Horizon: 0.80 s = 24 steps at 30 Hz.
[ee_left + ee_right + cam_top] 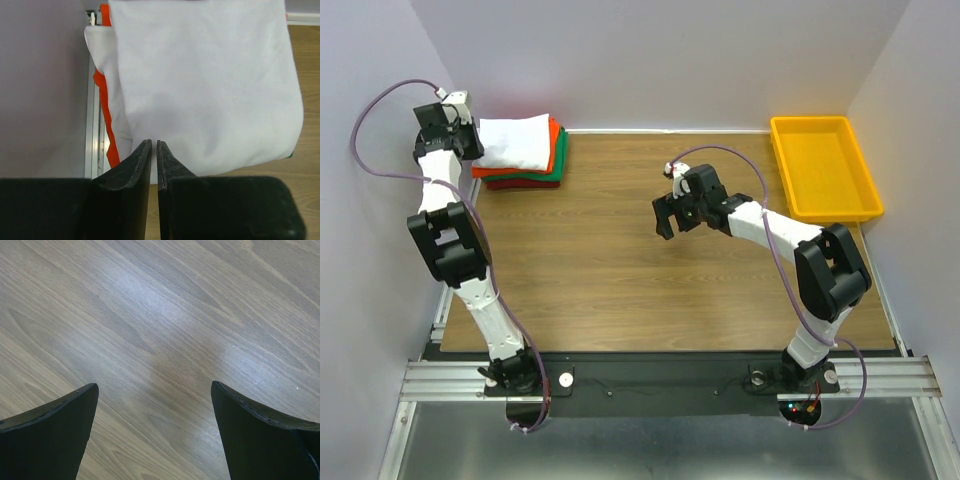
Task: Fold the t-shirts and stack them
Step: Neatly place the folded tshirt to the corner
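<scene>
While hanging at the upper left of the overhead view, showed the left gripper (154,143) with jaws at a bare slit, tips at the lower edge of the white t-shirt (210,85); could not tell whether any cloth was pinched. Found that shirt folded atop the orange t-shirt (557,135), green t-shirt (561,163) and dark red t-shirt (520,185). Saw the right gripper (154,385) spread wide and empty over bare table (165,315), centre right. Judged stacking nearly done. Seemed wise to check for snagged fabric, then lift straight off without dragging the top layer askew.
</scene>
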### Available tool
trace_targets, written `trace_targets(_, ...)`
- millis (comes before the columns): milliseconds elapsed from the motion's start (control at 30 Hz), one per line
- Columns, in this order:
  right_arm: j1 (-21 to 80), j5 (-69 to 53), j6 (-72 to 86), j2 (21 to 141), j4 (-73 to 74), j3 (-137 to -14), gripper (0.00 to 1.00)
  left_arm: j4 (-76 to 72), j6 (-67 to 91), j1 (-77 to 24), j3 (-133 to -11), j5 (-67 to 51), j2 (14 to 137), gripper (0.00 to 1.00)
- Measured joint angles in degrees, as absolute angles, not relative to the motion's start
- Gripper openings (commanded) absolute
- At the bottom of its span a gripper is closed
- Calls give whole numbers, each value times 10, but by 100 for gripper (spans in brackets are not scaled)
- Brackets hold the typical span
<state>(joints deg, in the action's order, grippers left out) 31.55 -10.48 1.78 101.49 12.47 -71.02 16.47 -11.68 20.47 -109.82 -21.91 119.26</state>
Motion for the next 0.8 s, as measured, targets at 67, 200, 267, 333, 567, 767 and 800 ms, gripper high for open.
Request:
trace_targets(67,316,-104,17,1015,125,-710,100,164,-116,206,-1094,-210,1201,20)
trace_targets(200,316,-103,17,1015,125,-710,100,172,-117,211,-1091,-188,1218,19)
trace_targets(267,316,-102,17,1015,125,-710,100,172,-118,214,-1089,-177,1219,19)
trace_targets(333,316,-100,17,1015,125,-709,100,175,-120,215,-1088,-163,1219,21)
trace_targets(567,316,-89,8,1007,128,-697,100,180,-133,216,-1088,-129,1219,52)
trace_targets(767,309,-73,-6,957,136,-673,100,200,-145,216,-1088,-113,1174,91)
trace_targets(800,305,-72,-7,946,139,-671,100,204,-145,216,-1088,-113,1158,92)
